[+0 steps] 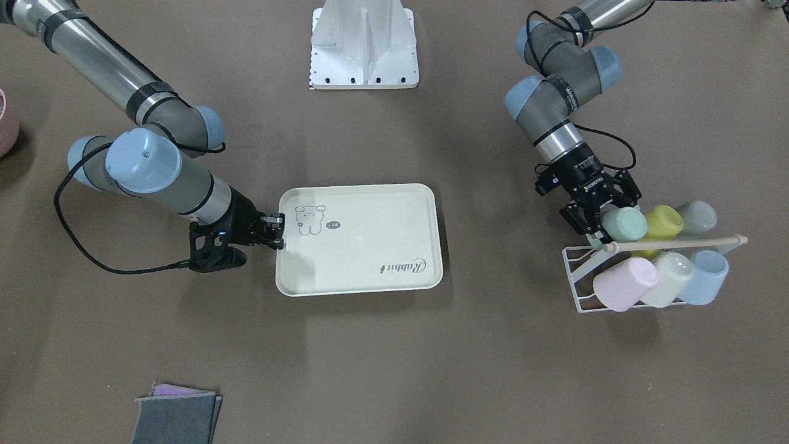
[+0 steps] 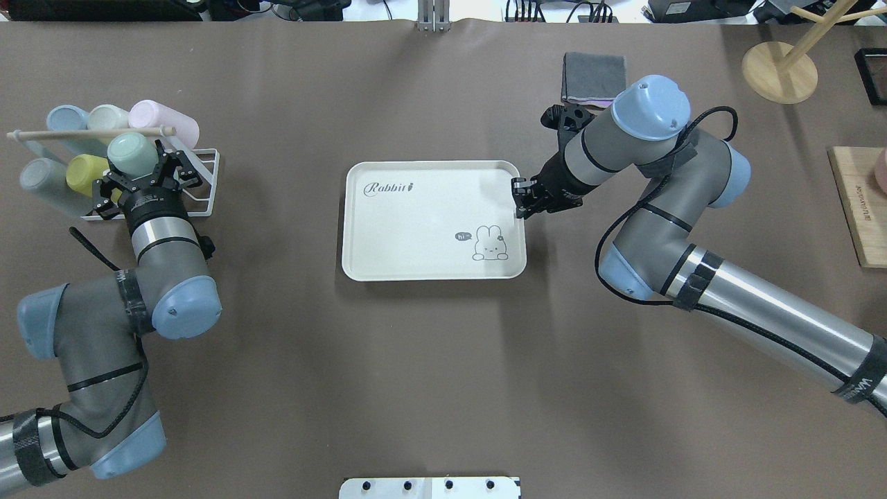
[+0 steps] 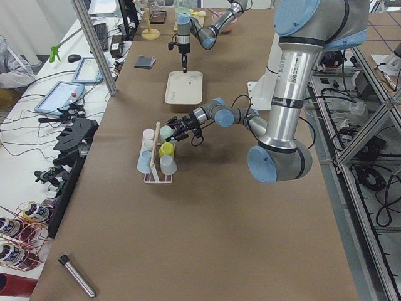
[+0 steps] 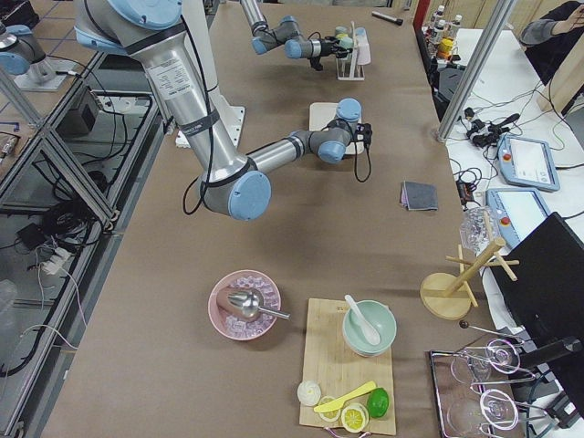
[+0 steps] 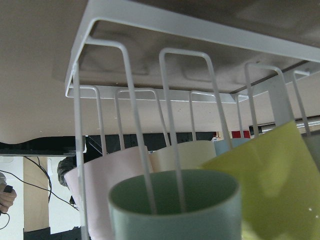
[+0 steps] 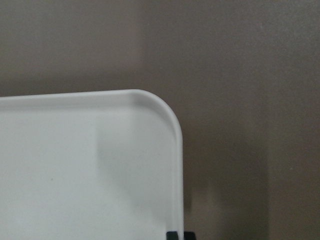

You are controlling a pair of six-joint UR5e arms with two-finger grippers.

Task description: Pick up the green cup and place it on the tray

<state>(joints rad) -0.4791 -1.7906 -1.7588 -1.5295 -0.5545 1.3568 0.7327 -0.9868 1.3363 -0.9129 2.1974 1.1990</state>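
The green cup (image 2: 132, 154) lies tilted at the near end of a white wire rack (image 2: 206, 181), next to a yellow-green cup (image 2: 84, 173). My left gripper (image 2: 136, 162) straddles it with a finger pressed on each side, shut on it. In the left wrist view the green cup's rim (image 5: 175, 192) fills the bottom, with a rack wire running into its mouth. The cream tray (image 2: 416, 229) is held level just above mid-table. My right gripper (image 2: 520, 201) is shut on the rim of its short edge, near the drawing; the tray corner (image 6: 165, 115) shows in the right wrist view.
Several other pastel cups (image 1: 622, 283) rest on the rack (image 1: 576, 277), with a wooden rod (image 1: 678, 242) across them. A folded grey cloth (image 2: 592, 76) lies beyond the right arm. A wooden stand (image 2: 779, 69) and a wooden board (image 2: 859, 201) sit at the far right.
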